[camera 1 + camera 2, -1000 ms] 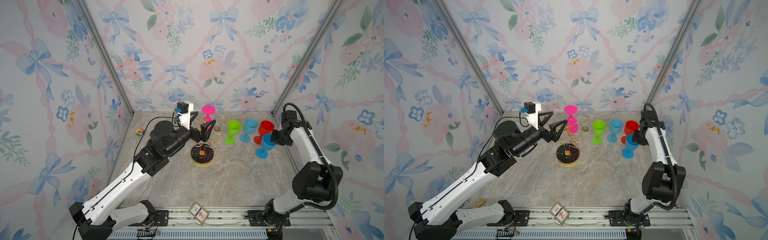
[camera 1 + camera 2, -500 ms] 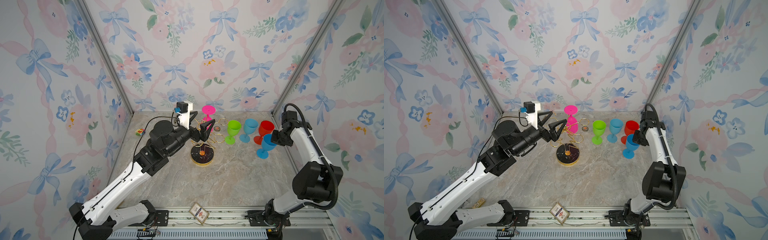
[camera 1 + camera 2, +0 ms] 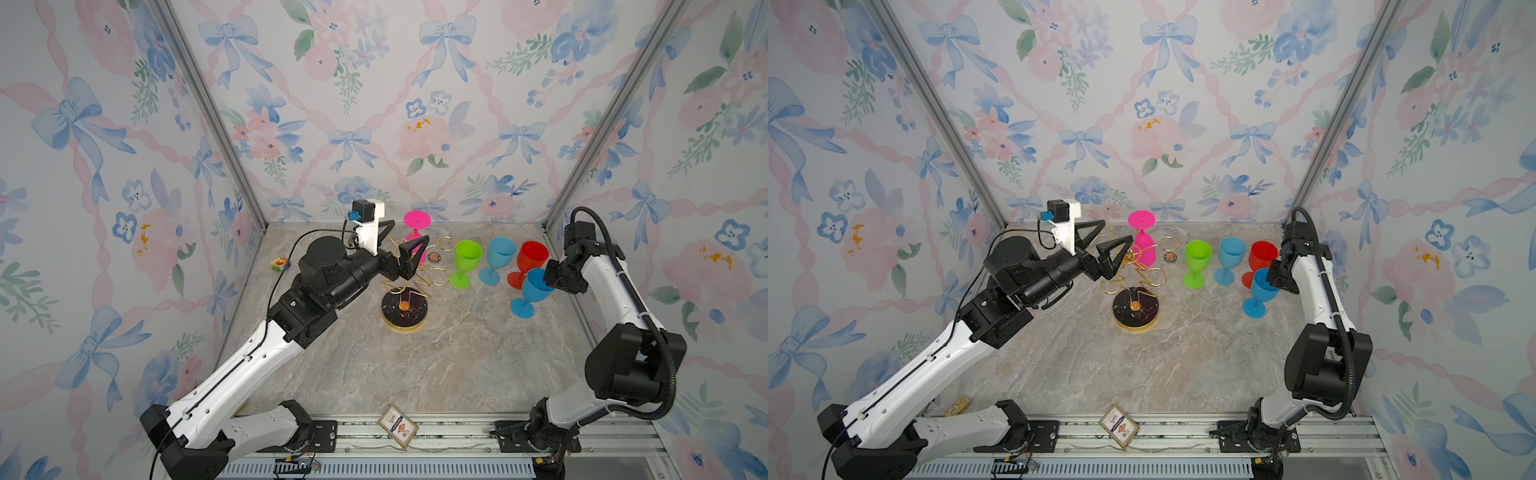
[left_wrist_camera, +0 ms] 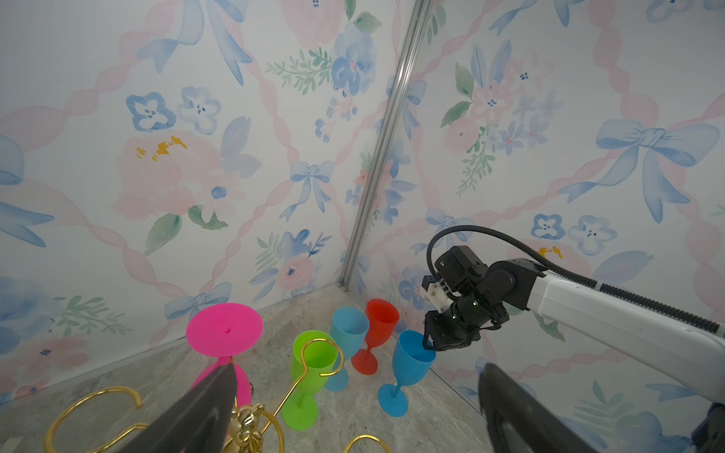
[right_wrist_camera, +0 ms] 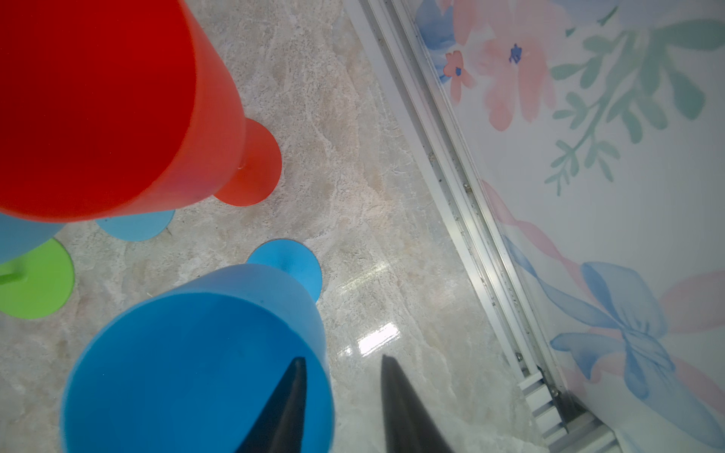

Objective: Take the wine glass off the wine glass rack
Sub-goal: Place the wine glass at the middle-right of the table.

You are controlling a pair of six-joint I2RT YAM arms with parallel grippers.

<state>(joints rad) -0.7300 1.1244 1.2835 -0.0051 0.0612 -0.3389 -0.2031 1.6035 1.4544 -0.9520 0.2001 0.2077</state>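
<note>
Toward the table's 3 o'clock edge, the right gripper has its fingers apart, straddling the thin rim of a standing blue glass and gripping nothing. A sideways withdrawal could catch that rim and tip the top-heavy goblet into the red glass just beyond it. At centre stands the wine glass rack: a glossy black marbled disc with a gold rim and slender looping wire hooks. The left gripper, spread wide and empty, hovers at the rack's 11 o'clock beside the pink wine glass, which hangs inverted on the 12 o'clock arm. Its smooth plastic may slip, and a snagged hook could drag the light rack over.
</note>
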